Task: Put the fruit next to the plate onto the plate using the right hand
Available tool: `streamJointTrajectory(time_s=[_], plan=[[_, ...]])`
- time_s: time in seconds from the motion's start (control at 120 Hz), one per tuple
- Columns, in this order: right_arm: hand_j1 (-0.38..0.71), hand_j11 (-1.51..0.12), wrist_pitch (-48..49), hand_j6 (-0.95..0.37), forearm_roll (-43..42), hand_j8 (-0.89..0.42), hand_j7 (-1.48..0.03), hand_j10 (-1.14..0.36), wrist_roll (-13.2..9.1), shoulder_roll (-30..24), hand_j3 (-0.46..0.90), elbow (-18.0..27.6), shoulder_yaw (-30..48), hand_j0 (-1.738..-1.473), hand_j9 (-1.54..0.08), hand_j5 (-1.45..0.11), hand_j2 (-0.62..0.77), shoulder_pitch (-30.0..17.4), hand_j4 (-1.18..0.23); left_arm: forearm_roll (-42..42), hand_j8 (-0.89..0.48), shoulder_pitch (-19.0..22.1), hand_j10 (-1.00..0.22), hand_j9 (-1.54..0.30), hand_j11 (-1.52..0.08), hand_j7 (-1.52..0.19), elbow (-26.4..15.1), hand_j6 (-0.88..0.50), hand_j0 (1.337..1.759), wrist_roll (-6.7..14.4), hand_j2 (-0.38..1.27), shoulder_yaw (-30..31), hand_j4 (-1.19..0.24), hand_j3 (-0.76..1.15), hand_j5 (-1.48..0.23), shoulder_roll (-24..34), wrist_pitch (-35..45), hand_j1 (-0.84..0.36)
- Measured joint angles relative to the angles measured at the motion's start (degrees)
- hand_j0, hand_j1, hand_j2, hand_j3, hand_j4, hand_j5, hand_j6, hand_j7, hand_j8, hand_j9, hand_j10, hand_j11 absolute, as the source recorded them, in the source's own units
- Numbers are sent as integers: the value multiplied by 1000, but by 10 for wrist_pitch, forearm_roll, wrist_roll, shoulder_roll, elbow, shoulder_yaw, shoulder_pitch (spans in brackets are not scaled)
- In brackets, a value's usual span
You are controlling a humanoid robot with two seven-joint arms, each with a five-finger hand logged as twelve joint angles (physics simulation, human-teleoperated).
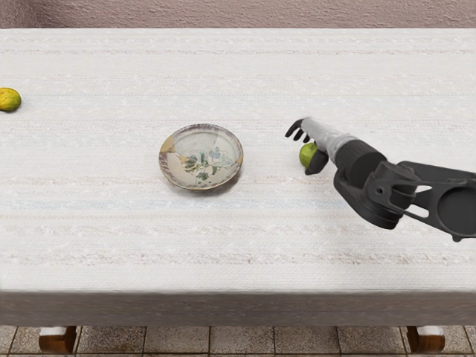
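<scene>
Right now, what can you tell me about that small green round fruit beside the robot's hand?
The small round green fruit looks smooth and yellowish-green, lime-like. It rests on the pale textured tabletop, right of the patterned ceramic plate and apart from it. The dark right hand hangs over it, hiding its right side; whether they touch is unclear.

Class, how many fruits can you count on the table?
2. One green fruit lies right of the plate, at the right hand; one yellowish fruit sits at the table's left edge.
</scene>
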Motion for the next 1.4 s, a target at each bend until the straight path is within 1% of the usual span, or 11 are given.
streamJointTrajectory(time_s=[0.092,0.208,0.5,0.883,1.1,1.192,1.4], plan=[[109,-499,0,-387,-2,-388,-498,-390,0,4,0,-8,-3,-1658,-496,-497,-73,0,-387,0,-245,0,-245,-318,-318,-318,0,-245,1658,0,49,0,-245,0,-318,0,0,55],[107,-498,0,-388,-2,-390,-497,-469,0,6,0,-23,-4,-1658,-493,-494,-72,1,-389,0,-245,0,-245,-318,-318,-318,0,-245,1658,0,49,0,-245,0,-318,0,0,55],[80,-467,0,-363,0,-363,-467,-381,0,9,0,-53,-3,-1658,-466,-466,-69,3,-362,0,-245,0,-245,-318,-318,-318,0,-245,1658,0,49,0,-245,0,-318,0,0,55],[71,-457,0,-354,-1,-354,-457,-356,0,49,0,-105,-15,-1658,-457,-457,-67,-7,-353,0,-245,0,-245,-318,-318,-318,0,-245,1658,0,49,0,-245,0,-318,0,0,55],[98,-486,0,-377,1,-376,-486,-376,0,60,0,-122,-17,-1658,-486,-486,-72,-9,-376,0,-245,0,-245,-318,-318,-318,0,-245,1658,0,49,0,-245,0,-318,0,0,55],[111,-500,0,-388,1,-387,-500,-387,0,73,0,-139,-16,-1658,-500,-501,-74,-10,-387,0,-245,0,-245,-318,-318,-318,0,-245,1658,0,49,0,-245,0,-318,0,0,55],[181,-576,0,-445,6,-445,-576,-445,0,86,0,-156,-15,-1658,-576,-576,-86,-10,-444,0,-245,0,-245,-318,-318,-318,0,-245,1658,0,49,0,-245,0,-318,0,0,55]])
